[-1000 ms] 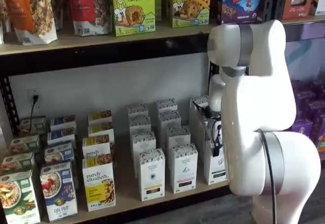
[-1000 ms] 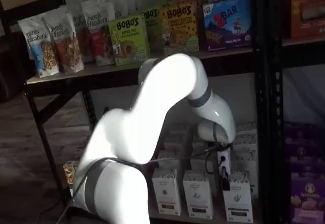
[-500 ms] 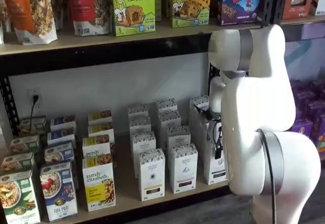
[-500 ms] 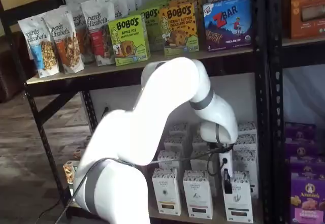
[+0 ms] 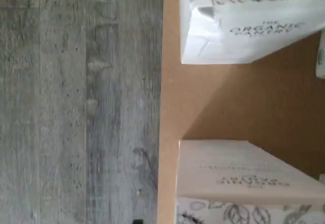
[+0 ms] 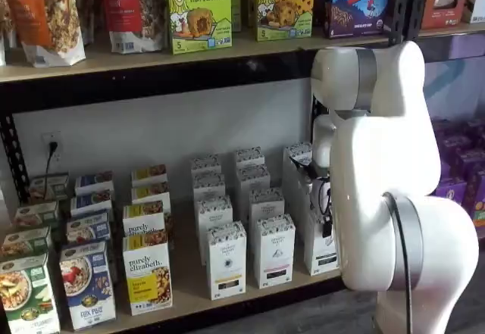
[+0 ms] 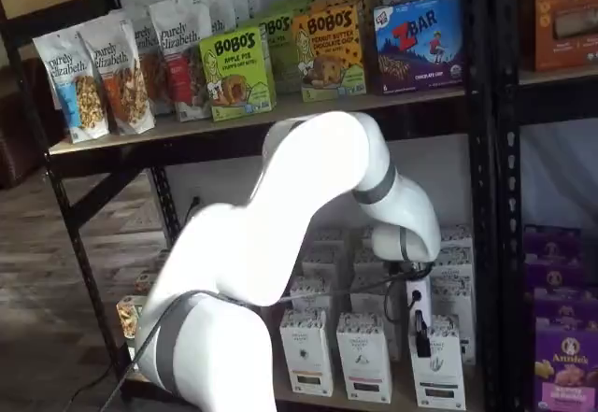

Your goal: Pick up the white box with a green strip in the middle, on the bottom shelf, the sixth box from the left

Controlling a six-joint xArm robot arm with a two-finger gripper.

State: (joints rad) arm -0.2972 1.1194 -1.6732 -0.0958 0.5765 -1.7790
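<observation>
The white box (image 6: 321,252) stands at the front of the bottom shelf (image 6: 189,292), rightmost of the white cartons, half hidden by my arm. In a shelf view it shows a green emblem and a dark band low on its front (image 7: 438,367). My gripper (image 6: 326,226) hangs low beside the box, and its black fingers (image 7: 421,335) show side-on at the box's upper left corner. No gap shows between the fingers. The wrist view shows two white cartons (image 5: 249,26) (image 5: 238,170) on the tan board (image 5: 170,107); I cannot tell which is the task's box.
Alike white cartons (image 6: 273,251) (image 6: 226,261) stand in rows left of the box. Cereal boxes (image 6: 147,275) of several brands fill the shelf's left. A black rack post (image 7: 486,244) stands close on the right. Grey wooden floor (image 5: 76,102) lies before the shelf edge.
The arm has sunk a little, and the gripper has come down and slightly right beside the white box. The boxes have not moved.
</observation>
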